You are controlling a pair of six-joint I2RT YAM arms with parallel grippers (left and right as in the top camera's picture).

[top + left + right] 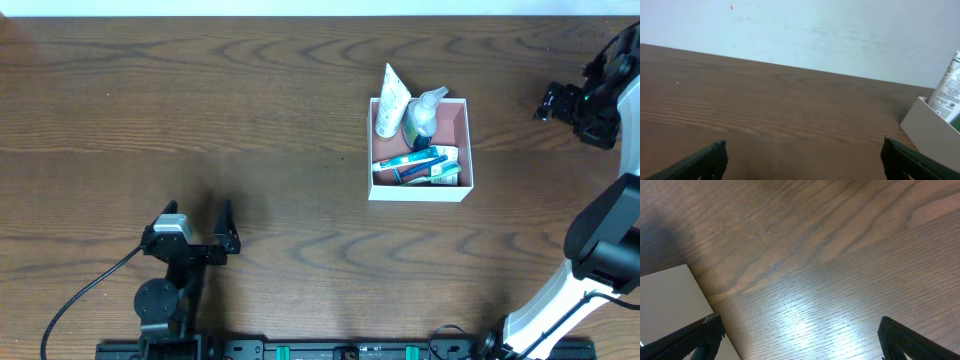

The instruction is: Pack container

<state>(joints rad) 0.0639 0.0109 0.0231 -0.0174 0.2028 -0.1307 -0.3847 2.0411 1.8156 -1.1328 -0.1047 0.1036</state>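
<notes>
The container [467, 150], a square shallow box with white walls and a dusty-pink inside, sits right of centre. In it are a white tube [392, 98] leaning over the far rim, a clear bottle [426, 110], a toothpaste tube and toothbrushes. My left gripper [199, 212] is open and empty, raised over the table far to the left of the box. Its wrist view shows open jaws [802, 155], the box's white wall [929, 131] and the tube [951, 89] at the right edge. My right gripper [556, 102] is open and empty, right of the box. Its wrist view shows open jaws [800, 332] and the box wall [669, 299].
The dark wooden table [250, 110] runs to a pale wall at the back [800, 30]. The right arm's white links [600, 240] rise along the right edge. The left arm's base and cable [160, 300] are at the front left.
</notes>
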